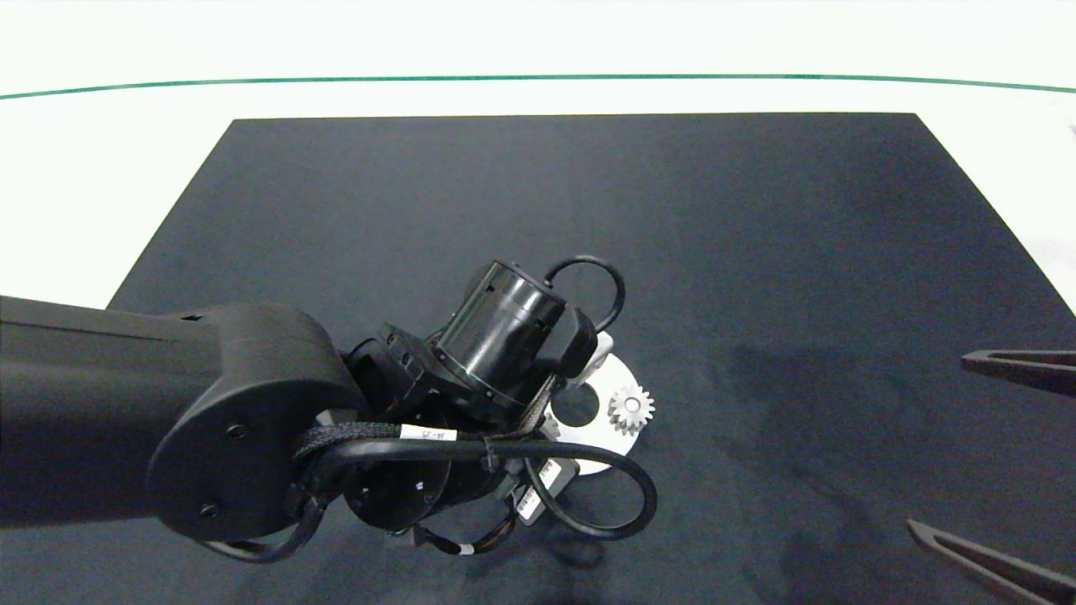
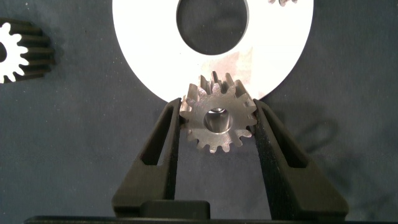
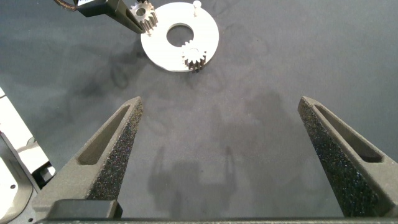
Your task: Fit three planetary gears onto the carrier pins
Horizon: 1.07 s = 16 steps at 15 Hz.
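The left claw [image 2: 216, 121] pinches one planetary gear [image 2: 217, 118] between its fingers, at the rim of the white disc [image 2: 149, 56]. A second gear [image 1: 630, 409] already sits on the disc. The right claw [image 3: 221, 162] hangs spread, well apart
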### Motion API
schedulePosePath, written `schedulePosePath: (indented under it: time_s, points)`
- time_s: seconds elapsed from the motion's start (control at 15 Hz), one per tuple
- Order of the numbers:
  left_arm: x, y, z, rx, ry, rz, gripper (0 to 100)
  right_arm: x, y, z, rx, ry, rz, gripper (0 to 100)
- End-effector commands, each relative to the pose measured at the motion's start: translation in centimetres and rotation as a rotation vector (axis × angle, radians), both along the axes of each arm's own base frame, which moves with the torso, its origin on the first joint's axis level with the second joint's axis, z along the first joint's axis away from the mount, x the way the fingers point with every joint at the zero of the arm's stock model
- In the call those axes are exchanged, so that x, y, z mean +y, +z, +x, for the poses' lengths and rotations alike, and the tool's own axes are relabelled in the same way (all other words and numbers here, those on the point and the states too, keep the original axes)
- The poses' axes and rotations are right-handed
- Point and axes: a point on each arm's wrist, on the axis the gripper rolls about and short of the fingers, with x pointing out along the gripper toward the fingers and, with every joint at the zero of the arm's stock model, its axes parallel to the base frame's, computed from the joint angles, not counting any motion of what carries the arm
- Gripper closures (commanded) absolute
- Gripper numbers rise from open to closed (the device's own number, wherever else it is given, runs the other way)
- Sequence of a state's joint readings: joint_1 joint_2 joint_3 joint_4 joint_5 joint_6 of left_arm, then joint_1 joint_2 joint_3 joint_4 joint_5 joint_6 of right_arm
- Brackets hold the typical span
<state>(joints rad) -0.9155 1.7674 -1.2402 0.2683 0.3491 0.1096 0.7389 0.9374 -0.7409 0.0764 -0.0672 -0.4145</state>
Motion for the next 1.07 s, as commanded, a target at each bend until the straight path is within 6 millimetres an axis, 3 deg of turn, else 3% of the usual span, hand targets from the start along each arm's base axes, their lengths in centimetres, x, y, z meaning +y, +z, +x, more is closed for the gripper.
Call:
schedulePosePath:
  time_s: [0.07, 0.6, 0.67, 1.07]
  points:
    - [-0.19, -0.25, 0.08, 0.006, -0.001, 0.012, 78, 0.05, -0.03, 0.05, 0.001, 0.001, -0.004, 0]
    - [-0.53, -0.60, 0.34, 0.010, 0.001, 0.016, 78, -0.11, 0.07, -0.12, -0.006, 0.001, 0.002, 0]
    - [-0.53, -0.60, 0.34, 0.010, 0.001, 0.016, 0, -0.11, 0.07, -0.12, -0.006, 0.001, 0.002, 0]
    - [-0.49, -0.36, 0.31, 0.007, 0.007, 0.003, 0, -0.21, 0.11, -0.19, -0.009, -0.003, 0.006, 0]
